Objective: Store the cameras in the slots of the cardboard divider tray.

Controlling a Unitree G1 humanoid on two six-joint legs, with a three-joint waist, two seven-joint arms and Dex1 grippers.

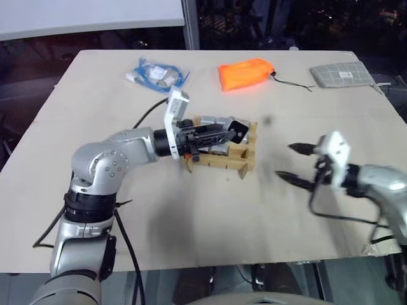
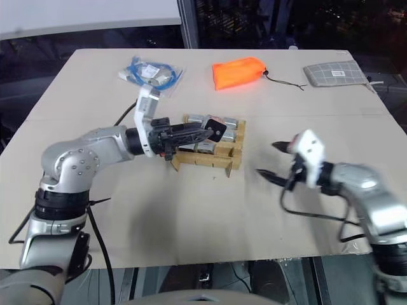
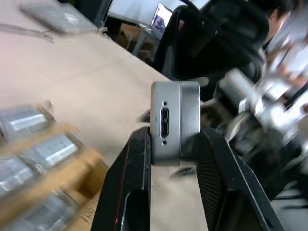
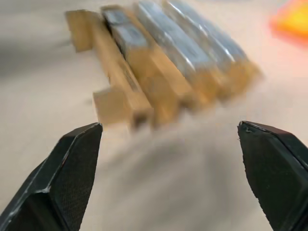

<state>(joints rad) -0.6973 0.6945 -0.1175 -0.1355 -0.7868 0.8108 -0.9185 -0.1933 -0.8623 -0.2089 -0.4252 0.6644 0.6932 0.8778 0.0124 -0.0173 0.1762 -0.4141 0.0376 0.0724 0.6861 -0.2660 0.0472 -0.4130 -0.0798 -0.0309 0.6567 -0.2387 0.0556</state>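
One camera (image 3: 174,122) is pinched by left gripper (image 1: 219,134) above cardboard divider tray (image 1: 245,166), frame centre; most slots filled. Right gripper (image 1: 292,164) spread wide, nothing held.

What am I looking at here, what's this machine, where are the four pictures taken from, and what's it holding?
It is a two-armed humanoid robot. Two pictures come from cameras in its head, looking down at a table; the other two come from its wrists. The left tool is shut on a small silver camera and holds it above the cardboard divider tray, where other cameras already sit in slots. The right tool is open and holds nothing. At the far side lie a blue cable bag, an orange pouch and a grey checked pouch.
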